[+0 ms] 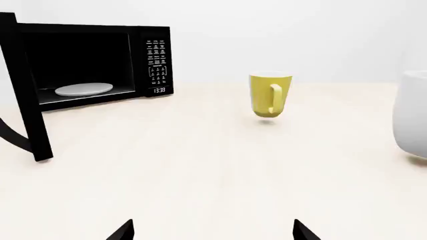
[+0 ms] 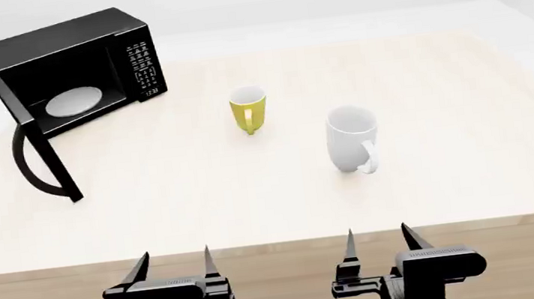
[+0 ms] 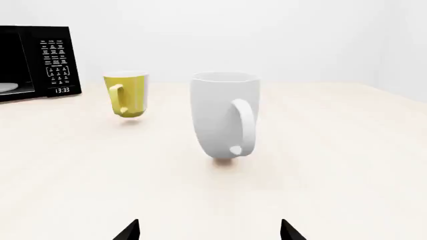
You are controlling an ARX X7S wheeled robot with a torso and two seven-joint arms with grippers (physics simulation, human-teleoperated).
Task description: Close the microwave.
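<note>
The black microwave [image 2: 123, 30] stands at the table's far left with its door [image 2: 40, 149] swung wide open toward me. The curved handle [image 2: 27, 165] is on the door's outer side. A white round plate [image 2: 75, 102] lies inside. The keypad panel [image 2: 144, 69] faces me. The microwave also shows in the left wrist view [image 1: 153, 60] and partly in the right wrist view [image 3: 57, 60]. My left gripper [image 2: 175, 264] and right gripper [image 2: 378, 238] are both open and empty at the table's near edge, far from the microwave.
A yellow mug [image 2: 248, 109] stands mid-table, right of the microwave. A white mug [image 2: 352, 138] stands nearer, ahead of my right gripper. The light wooden table [image 2: 467, 134] has its front edge just before my grippers.
</note>
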